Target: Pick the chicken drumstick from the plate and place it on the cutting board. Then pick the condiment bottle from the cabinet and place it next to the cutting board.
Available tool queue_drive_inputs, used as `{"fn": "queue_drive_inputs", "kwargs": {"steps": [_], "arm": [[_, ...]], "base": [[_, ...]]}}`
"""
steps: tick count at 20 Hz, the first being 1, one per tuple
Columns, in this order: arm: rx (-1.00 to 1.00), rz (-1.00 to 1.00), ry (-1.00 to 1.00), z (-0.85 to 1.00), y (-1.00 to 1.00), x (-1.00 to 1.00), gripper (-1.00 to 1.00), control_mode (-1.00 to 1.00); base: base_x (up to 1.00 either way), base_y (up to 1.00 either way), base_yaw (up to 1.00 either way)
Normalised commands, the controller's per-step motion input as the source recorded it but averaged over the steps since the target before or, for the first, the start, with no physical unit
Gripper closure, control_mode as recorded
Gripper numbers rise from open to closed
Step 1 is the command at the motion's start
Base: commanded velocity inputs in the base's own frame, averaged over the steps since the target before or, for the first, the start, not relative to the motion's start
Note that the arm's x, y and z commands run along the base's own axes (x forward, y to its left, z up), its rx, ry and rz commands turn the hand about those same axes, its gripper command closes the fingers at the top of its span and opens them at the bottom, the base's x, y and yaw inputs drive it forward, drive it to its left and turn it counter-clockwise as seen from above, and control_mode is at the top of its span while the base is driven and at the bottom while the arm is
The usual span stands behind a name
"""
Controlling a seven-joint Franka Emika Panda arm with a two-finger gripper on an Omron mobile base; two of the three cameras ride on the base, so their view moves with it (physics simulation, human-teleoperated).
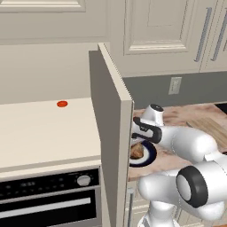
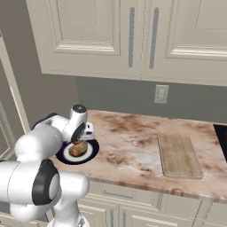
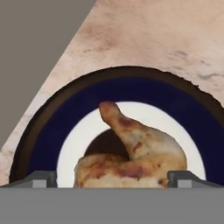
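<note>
**A:** Where is the gripper (image 3: 112, 178)?

**B:** Its two dark fingertips (image 3: 40, 178) are spread wide, holding nothing, straddling the golden-brown, lumpy chicken drumstick (image 3: 131, 157) directly ahead.

**A:** And the drumstick's lie?

**B:** On the round navy-rimmed plate (image 3: 57, 127), tapered end pointing away, seemingly slanted across the jaws. The tan wooden cutting board (image 2: 178, 156) lies well apart.

No readable text, label, brand, number or sign is showing anywhere; the faint marks on the black oven control panel (image 1: 48, 182) are staying illegible.

plate (image 1: 148, 156) half behind open cabinet door (image 1: 111, 133)
</note>
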Motion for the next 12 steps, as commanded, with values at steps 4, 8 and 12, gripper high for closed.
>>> {"fn": "queue_drive_inputs", "kwargs": {"steps": [4, 8, 12], "arm": [[0.0, 0.02, 0.0, -0.14, 0.08, 0.11, -1.0, -1.0], [0.0, 0.03, 0.0, -0.17, 0.05, 0.13, -1.0, -1.0], [0.0, 0.03, -0.01, -0.18, 0.04, 0.15, -1.0, -1.0]], "base": [[0.0, 0.0, 0.0], [0.0, 0.0, 0.0], [0.0, 0.0, 0.0]]}}
